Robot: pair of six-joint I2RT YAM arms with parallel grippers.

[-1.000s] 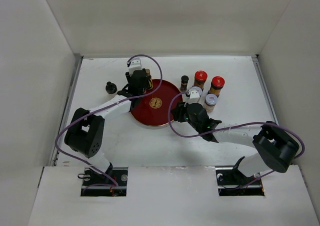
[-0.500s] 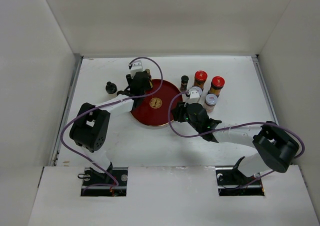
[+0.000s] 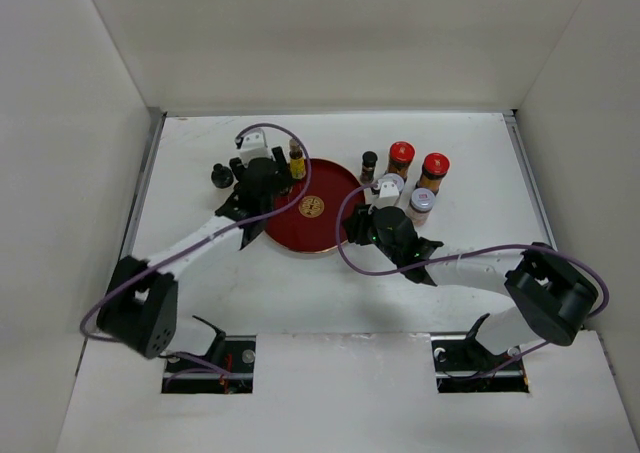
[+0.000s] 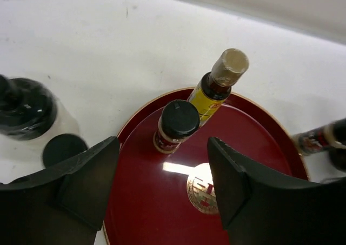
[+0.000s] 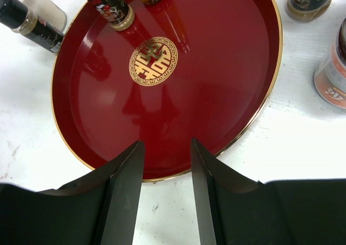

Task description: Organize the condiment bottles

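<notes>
Since a dark bottle (image 4: 24, 107) stands upright on the counter (image 4: 108, 39) just left of the tray (image 4: 254, 142), the left hand (image 4: 162, 164), spread and empty beside it, is nearer than the right hand (image 5: 167, 153), likewise released across the tray.

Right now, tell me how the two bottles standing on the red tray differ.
The yellow-labelled bottle is taller and slimmer; the black-capped jar is short and squat. The yellow-labelled bottle has a tan cap, the black-capped jar a black one. The bottle's label is yellow; the jar's is mostly black, with red and white. Both stand on the tray, close together near its rim.
</notes>
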